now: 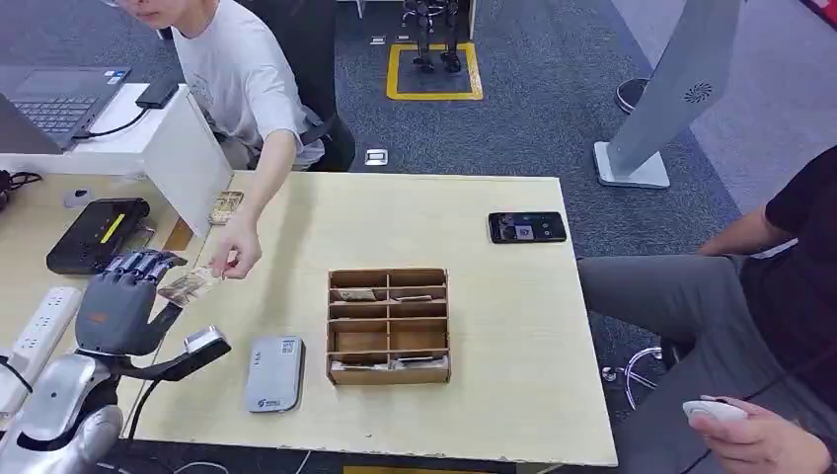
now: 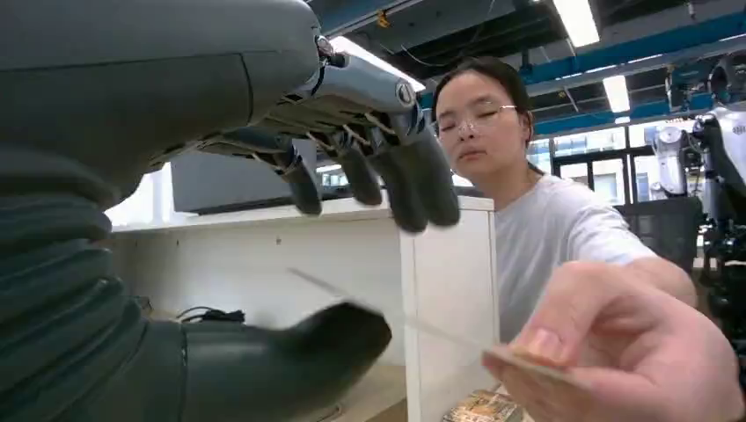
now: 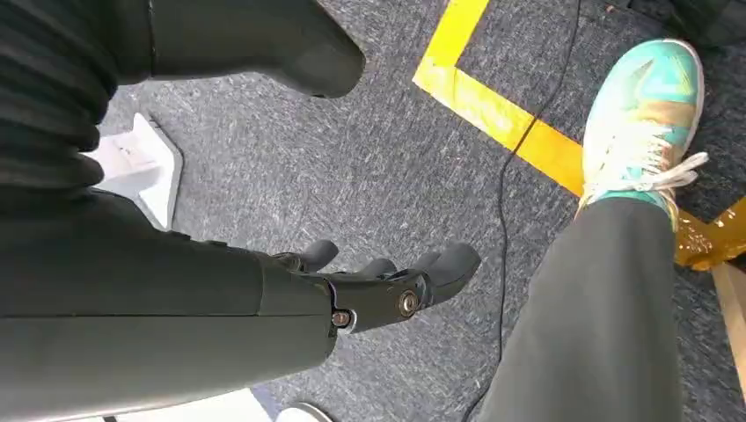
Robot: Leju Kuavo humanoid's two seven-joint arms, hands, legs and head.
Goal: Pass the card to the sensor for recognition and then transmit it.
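Left hand is spread, fingers above and thumb below, not yet clamped on the card, which a person's hand pinches at its far end between them. Risk: person lets go before the thumb closes, so the thin card slips to the table, well short of the sensor. Right hand hangs holding nothing, fingers loosely apart.

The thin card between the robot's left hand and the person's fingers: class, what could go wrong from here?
1. The thin card rests on the thumb of the grey left hand while its fingers stay apart above; if the person's hand lets go, it may slip.
2. Dropped, it could land beside the grey card reader, not on it.
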